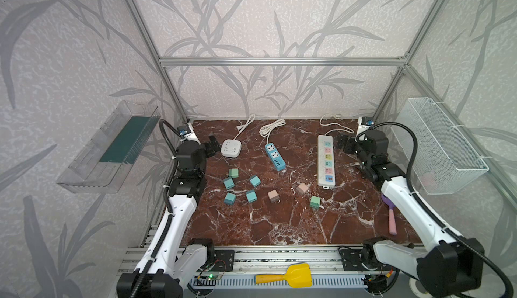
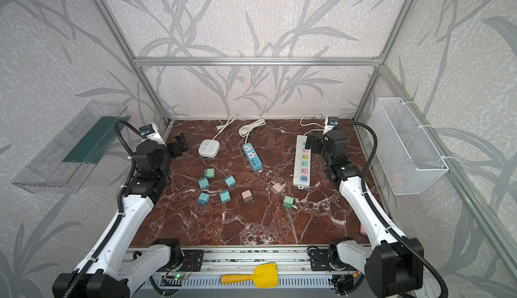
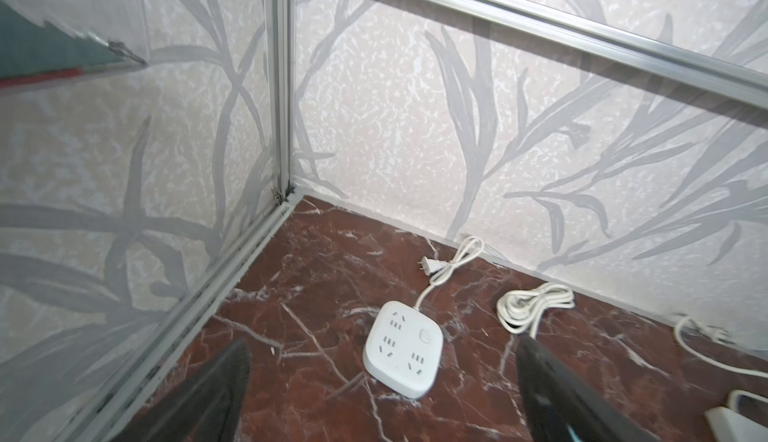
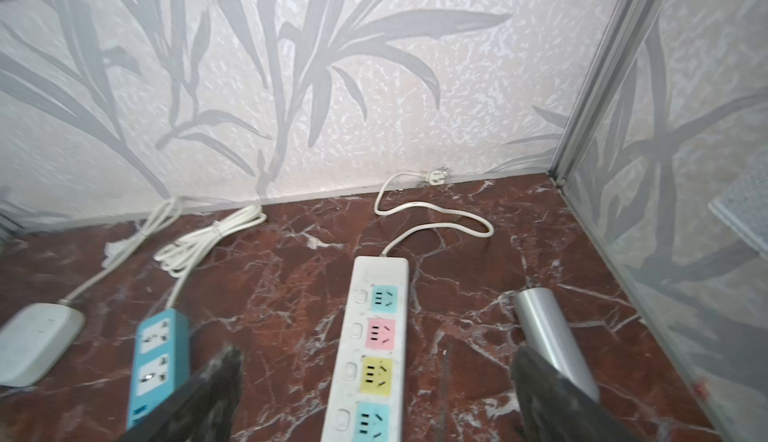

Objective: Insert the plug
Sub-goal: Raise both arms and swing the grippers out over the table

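1. A clear tray (image 1: 84, 176) hangs on the left wall.
2. The left tool (image 1: 212, 144) is at the far left of the brown desk (image 1: 279, 226). Its two fingers are wide apart and hold nothing.
3. Just to its right, a white square socket (image 1: 231, 148) lies flat. Its cord runs to the back wall.
4. Nearer the front, five blue-green plugs (image 1: 228, 183) lie in a loose bunch on the desk.
5. In the middle lies a blue strip (image 1: 275, 156), with its cord bundled behind it.
6. Two pink plugs (image 1: 272, 196) lie in front of it, a little apart from each other.
7. A yellow scoop (image 1: 291, 275) lies on the front rail, off the desk.
8. One green plug (image 1: 315, 201) lies to the right of the pink ones. All the plugs lie loose, away from both tools.
9. A long strip (image 1: 326, 160), white with colored sockets, lies right of the middle.
10. The right tool (image 1: 343, 143) is near that strip's far end, on its right. Its fingers are wide apart and hold nothing.
11. A pink and purple brush (image 1: 392, 221) lies by the desk's right edge, partly under the right arm.
12. A wire basket (image 1: 447, 153) hangs on the right wall.
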You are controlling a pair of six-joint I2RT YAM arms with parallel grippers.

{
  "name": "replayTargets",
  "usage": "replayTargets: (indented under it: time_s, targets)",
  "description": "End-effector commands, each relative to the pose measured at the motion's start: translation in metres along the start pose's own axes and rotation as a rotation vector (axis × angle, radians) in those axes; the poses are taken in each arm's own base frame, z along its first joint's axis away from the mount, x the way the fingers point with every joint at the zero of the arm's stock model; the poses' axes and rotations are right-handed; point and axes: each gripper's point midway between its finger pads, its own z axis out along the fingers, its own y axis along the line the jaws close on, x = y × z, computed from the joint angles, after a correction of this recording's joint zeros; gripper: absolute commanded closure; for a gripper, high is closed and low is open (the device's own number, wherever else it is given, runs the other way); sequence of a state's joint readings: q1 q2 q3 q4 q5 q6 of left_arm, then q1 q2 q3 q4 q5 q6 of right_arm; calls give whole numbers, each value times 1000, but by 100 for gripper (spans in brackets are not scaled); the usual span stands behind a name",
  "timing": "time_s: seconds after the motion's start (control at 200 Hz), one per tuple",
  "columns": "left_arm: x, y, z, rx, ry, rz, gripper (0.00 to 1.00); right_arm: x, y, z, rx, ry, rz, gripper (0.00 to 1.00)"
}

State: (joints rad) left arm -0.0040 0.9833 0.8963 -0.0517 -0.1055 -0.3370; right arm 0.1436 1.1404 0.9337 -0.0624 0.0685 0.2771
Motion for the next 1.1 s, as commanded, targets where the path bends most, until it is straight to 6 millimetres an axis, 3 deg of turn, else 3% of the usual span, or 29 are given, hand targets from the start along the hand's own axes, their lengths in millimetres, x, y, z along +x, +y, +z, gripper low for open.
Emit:
replayTargets:
  time_s: [0.0, 0.075, 0.24, 0.395, 0.55, 0.795, 0.935, 1.095]
  targets:
    - [27, -13, -12, 70, 196, -138, 1, 48, 18, -7, -147, 209, 180, 1]
    - [19, -5, -13, 37, 120, -304, 1, 56, 19, -11, -135, 256, 173, 1]
    - [-11, -46, -7, 245, 88, -361, 6, 77, 3, -18, -15, 365, 127, 1]
    - [-26, -89, 14, 389, 142, -374, 11, 96, 14, -21, 0, 451, 26, 1]
    - [9, -116, 32, 388, 294, -297, 14, 122, 47, -22, -35, 541, -156, 2]
    - [77, -96, 44, 240, 458, -253, 15, 152, 123, -8, -189, 623, -343, 4]
    - [92, -114, 44, 304, 565, -254, 18, 175, 161, 13, -268, 668, -434, 3]
    - [101, -127, 44, 362, 610, -309, 19, 196, 191, 43, -305, 748, -474, 3]
